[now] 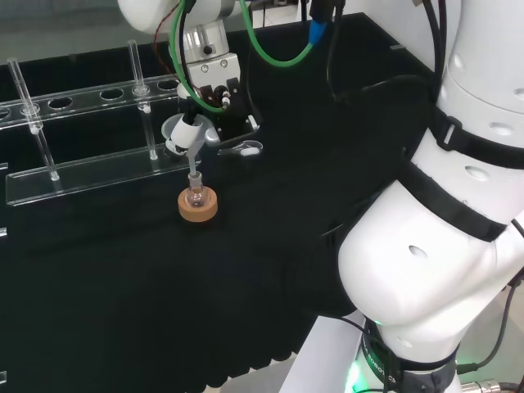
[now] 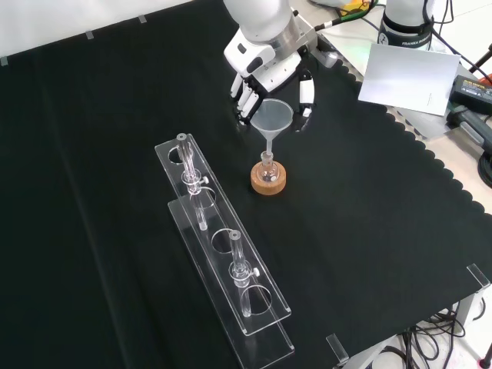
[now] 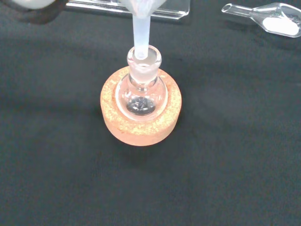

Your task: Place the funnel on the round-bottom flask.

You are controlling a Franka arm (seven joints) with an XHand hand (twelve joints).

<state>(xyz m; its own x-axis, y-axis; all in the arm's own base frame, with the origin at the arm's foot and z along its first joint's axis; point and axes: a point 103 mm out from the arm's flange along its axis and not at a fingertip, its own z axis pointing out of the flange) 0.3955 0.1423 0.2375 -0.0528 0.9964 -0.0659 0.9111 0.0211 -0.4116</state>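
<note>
The funnel (image 2: 273,117) stands upright over the round-bottom flask (image 2: 267,168), its stem's tip only just at the mouth of the flask's neck (image 3: 143,60), as the wrist view shows plainly. The flask sits in a cork ring (image 3: 140,123) on the black tabletop (image 2: 369,223), near the middle of the cloth in the front view.

The robot hand (image 2: 265,73) is at 12 o'clock from the flask in the front view, its fingers (image 2: 305,96) curled down on either side of the funnel's cone and seemingly grasping its rim; whether every finger touches the plastic cannot be told.

By my judgement the task is nearly done: the stem is lined up at the mouth of the neck. What looks left is to lower the funnel until its cone settles, then let go and lift the robot hand clear without tipping funnel or flask.

Farther out, a clear rack (image 2: 223,261) with glass tubes lies at about 7 o'clock from the flask in the front view, well apart. A small clear scoop (image 3: 263,15) holding white powder lies on the cloth near the flask, at 2 o'clock from it in the head view.
</note>
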